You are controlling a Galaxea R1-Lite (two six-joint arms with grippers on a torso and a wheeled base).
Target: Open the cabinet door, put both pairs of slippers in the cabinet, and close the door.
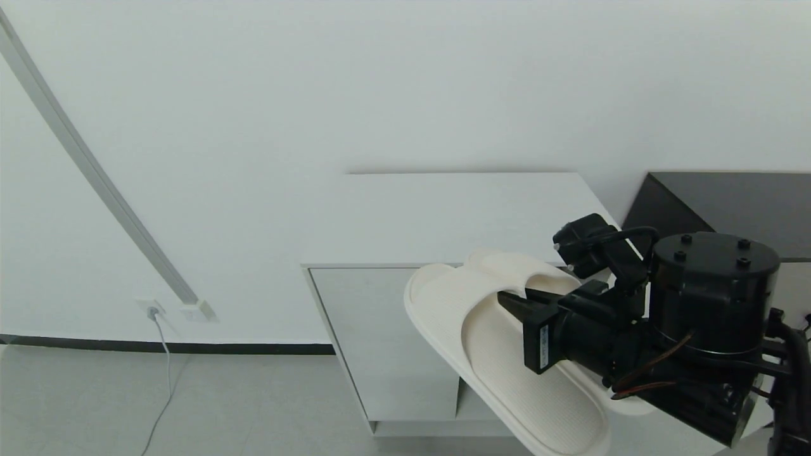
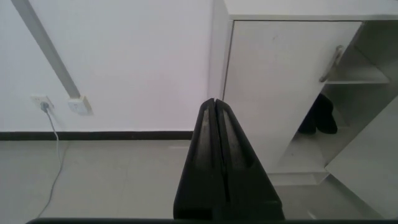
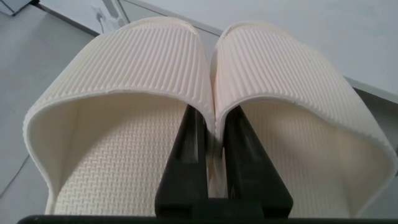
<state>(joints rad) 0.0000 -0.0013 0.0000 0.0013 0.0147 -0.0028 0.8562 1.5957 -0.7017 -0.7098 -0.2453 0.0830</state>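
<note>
Two cream slippers (image 1: 494, 380) (pressed side by side) hang at the lower right of the head view, their inner walls pinched between the fingers of the right end effector (image 1: 510, 299), in front of the cabinet (image 1: 380, 342). The left end effector (image 2: 214, 109) is closed and empty; the cabinet door (image 2: 283, 93) stands open.

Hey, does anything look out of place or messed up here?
Nothing stands out. The cream slippers sit evenly side by side in the right gripper, and a dark pair rests inside the open cabinet.

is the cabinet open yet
Open. The left wrist view looks into the cabinet: a shelf and a dark item inside show beside the shut door panel.
</note>
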